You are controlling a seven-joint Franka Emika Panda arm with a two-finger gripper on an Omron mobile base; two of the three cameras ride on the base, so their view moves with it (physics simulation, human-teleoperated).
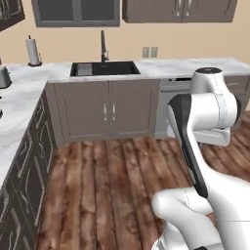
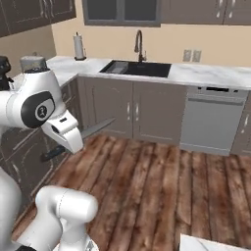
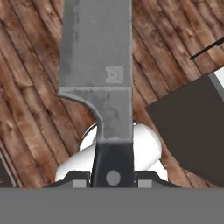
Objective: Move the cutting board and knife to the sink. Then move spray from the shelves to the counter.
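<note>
1. The small kitchen knife with the black handle and broad silver-grey blade (image 3: 96, 65) is sitting clamped in the two-finger gripper (image 3: 113, 178); in the hand view the handle is rising from 6 o'clock and the blade is running up to 12 o'clock, carrying a small stamped mark near its heel.
2. The dark finger tips (image 3: 78, 181) are pressing on either side of the handle, closed down to its width.
3. In the right base view the knife (image 2: 95, 128) is poking out from behind the white arm toward 3 o'clock, blade level, hanging in the air over the floor in front of the cabinets.
4. Below the blade the brown wood-plank floor (image 3: 35, 87) is spreading out, boards running diagonally.
5. At 4 o'clock in the hand view a dark cabinet front (image 3: 192, 127) is showing.
6. In the left base view the white marble counter with grey veins (image 1: 185, 66) is running along the far wall and turning down the left side at 9 o'clock.
7. The dark rectangular recessed sink (image 1: 105, 68) is lying at 12 o'clock, its tall slim dark faucet (image 1: 103, 46) standing behind it.
8. A white paper-towel roll (image 1: 32, 51) is standing upright on the counter at 11 o'clock, well apart from the sink.
9. A pale grey dishwasher front (image 2: 212, 120) is sitting under the counter, right of the sink cabinet doors.
</note>
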